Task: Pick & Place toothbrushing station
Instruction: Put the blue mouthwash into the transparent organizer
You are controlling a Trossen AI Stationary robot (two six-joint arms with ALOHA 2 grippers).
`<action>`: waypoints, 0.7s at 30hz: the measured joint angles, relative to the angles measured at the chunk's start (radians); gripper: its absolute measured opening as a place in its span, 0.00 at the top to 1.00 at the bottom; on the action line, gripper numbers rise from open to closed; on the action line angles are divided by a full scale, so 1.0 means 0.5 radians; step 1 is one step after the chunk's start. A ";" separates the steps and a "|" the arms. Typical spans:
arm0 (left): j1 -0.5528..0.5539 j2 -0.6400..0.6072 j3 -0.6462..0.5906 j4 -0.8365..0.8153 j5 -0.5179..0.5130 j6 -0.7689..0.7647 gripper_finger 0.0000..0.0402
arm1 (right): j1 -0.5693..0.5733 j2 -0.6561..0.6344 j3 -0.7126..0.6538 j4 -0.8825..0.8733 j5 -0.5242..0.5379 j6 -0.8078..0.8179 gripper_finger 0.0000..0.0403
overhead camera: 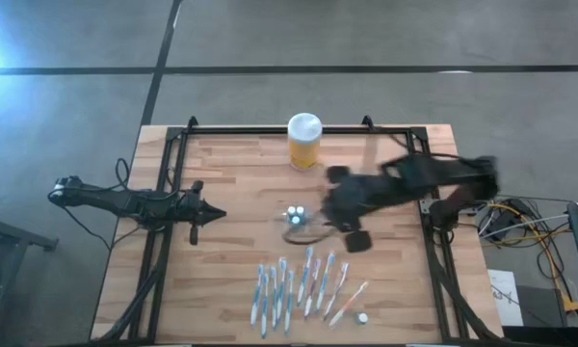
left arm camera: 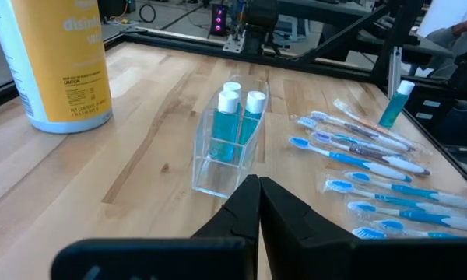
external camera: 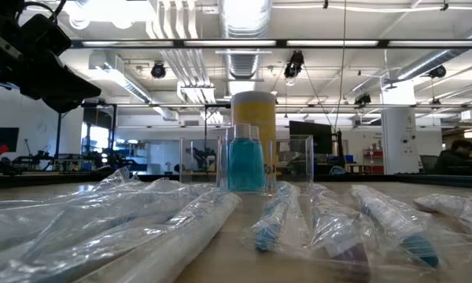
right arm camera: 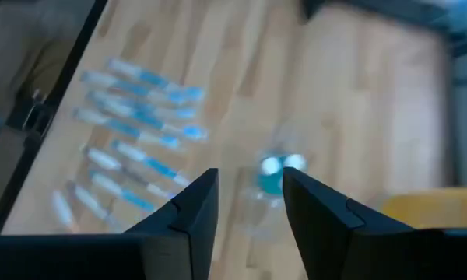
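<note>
Toothbrushing station (overhead camera: 297,218) sits near the middle of my table (overhead camera: 231,280), a low see-through plastic holder with joined compartments, three small blue bottles with white caps standing upright in it. In my left wrist view the holder (left arm camera: 227,149) stands just beyond my fingertips, the bottles close together inside it. My right claw (overhead camera: 339,224) hangs over the table just to the right of the station, toward the right edge, its arm reaching in from that side and blurred in the overhead view. Its two dark fingers (right arm camera: 193,208) stand apart with a clear gap between them and nothing clamped; through that gap I see the white caps and the station (right arm camera: 279,177) below on the wood. My left claw (overhead camera: 212,215) waits near the left edge of the table, level with the station but well apart from it, its fingers (left arm camera: 241,208) pressed together on nothing. A yellow jar (overhead camera: 303,142) with a white lid stands upright near the far edge, behind the station; in the low view the jar (external camera: 254,134) rises directly behind the blue bottles. A row of wrapped toothbrushes (overhead camera: 299,284) lies along the near edge, side by side, in clear packaging with blue on them. One more small blue bottle (left arm camera: 395,103) stands beyond the brushes, close to the near right corner.
</note>
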 joint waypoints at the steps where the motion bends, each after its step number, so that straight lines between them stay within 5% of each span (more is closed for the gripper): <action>1: 0.000 0.000 0.000 0.000 0.000 0.000 0.97 | 0.072 -0.089 -0.067 0.048 0.129 0.068 0.67; 10: 0.000 0.000 0.000 0.000 0.000 -0.067 0.97 | 0.656 -0.700 -0.849 0.298 1.033 0.955 0.77; 17: 0.000 0.000 0.000 0.000 0.000 -0.101 0.97 | 0.874 -0.821 -1.427 0.480 1.143 1.555 0.86; 21: 0.000 0.000 0.000 -0.001 -0.001 -0.105 0.97 | 0.896 -0.785 -1.632 0.707 1.020 1.677 0.90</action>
